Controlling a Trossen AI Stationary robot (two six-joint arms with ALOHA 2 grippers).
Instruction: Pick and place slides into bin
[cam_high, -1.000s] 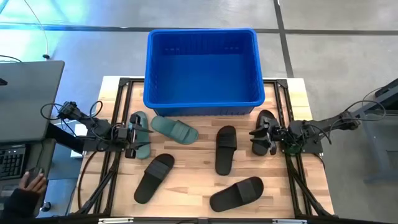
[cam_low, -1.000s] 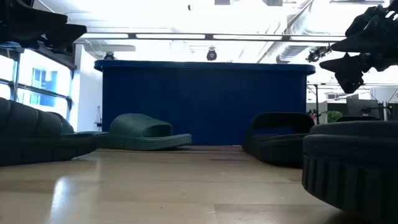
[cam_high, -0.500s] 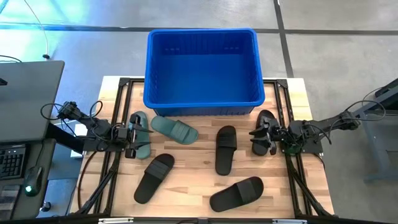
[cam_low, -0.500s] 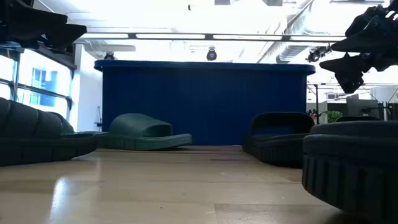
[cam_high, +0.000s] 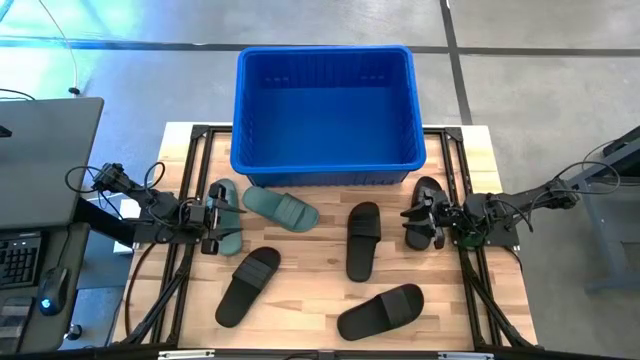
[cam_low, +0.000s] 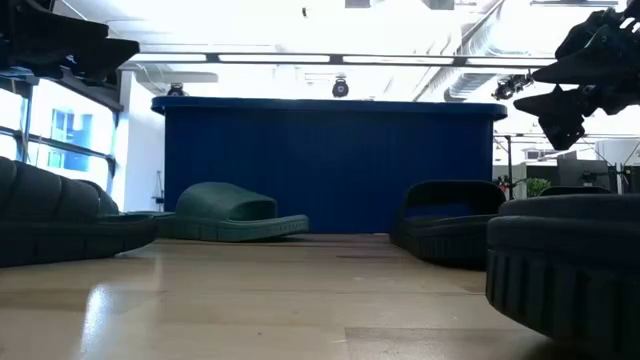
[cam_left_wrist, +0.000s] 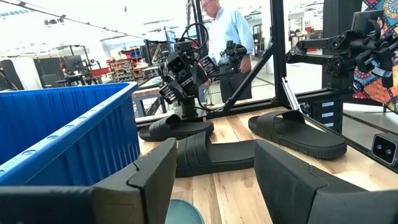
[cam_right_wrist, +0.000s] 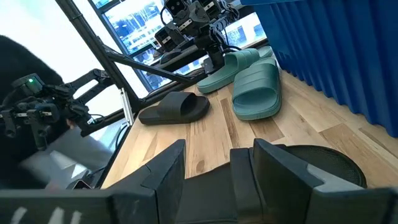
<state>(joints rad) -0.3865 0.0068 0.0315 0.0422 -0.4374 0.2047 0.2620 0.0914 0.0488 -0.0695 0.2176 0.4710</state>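
The blue bin (cam_high: 325, 110) stands at the table's far middle. My left gripper (cam_high: 215, 220) is open above a sage green slide (cam_high: 228, 215) at the left; a bit of that slide shows below the fingers in the left wrist view (cam_left_wrist: 184, 213). A second green slide (cam_high: 282, 208) lies by the bin's near wall. My right gripper (cam_high: 415, 215) is open above a black slide (cam_high: 427, 195) at the right, which also shows in the right wrist view (cam_right_wrist: 323, 165). Three more black slides (cam_high: 363, 240) (cam_high: 248, 286) (cam_high: 380, 311) lie flat on the wood.
Dark frame rails (cam_high: 185, 190) run along the table's left and right sides. A laptop and keyboard (cam_high: 40, 170) sit beyond the left edge. A person (cam_left_wrist: 227, 43) stands in the room beyond the table. Bare wood (cam_high: 310, 260) shows between the slides.
Both arms have kept still. A person's hand by the keyboard beyond the table's left edge has drawn out of view.
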